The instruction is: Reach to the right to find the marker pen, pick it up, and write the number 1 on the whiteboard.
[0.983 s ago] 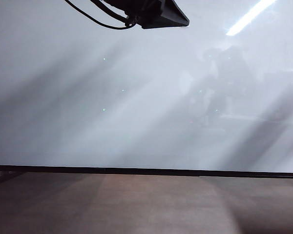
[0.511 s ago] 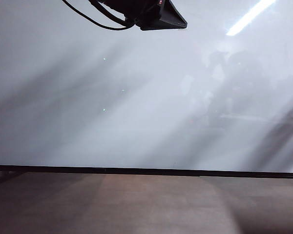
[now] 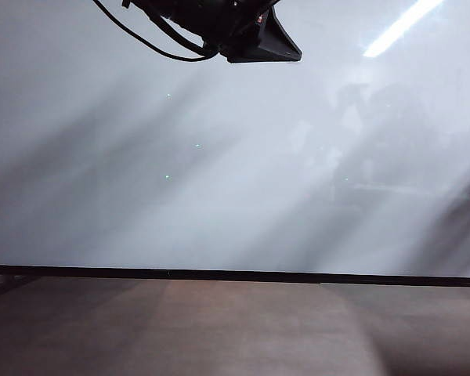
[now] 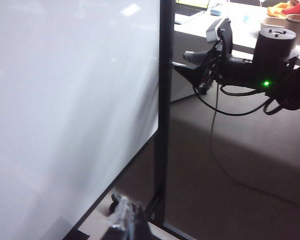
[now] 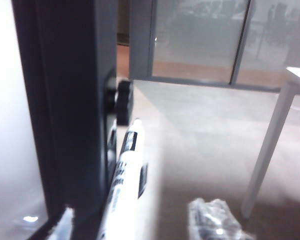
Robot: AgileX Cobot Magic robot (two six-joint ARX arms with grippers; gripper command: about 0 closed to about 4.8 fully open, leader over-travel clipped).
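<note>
The right gripper [image 5: 137,219] has its fingers apart around the pen [image 5: 124,180], a light, stiff, slippery stick beside the dark post [image 5: 75,100] of the whiteboard [image 5: 5,125], best taken mid-barrel; the left gripper [image 4: 127,220] is near the board's edge, and its fingers are shut.

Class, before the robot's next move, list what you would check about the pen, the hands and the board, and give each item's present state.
1. White marker pen with black print sits within the right hand: ok.
2. Right hand shut on pen: not ok, gaps either side.
3. Large glossy whiteboard unmarked: ok.
4. Pen's cap off: cannot tell.
5. Left hand open or shut: shut, with nothing in it.
</note>
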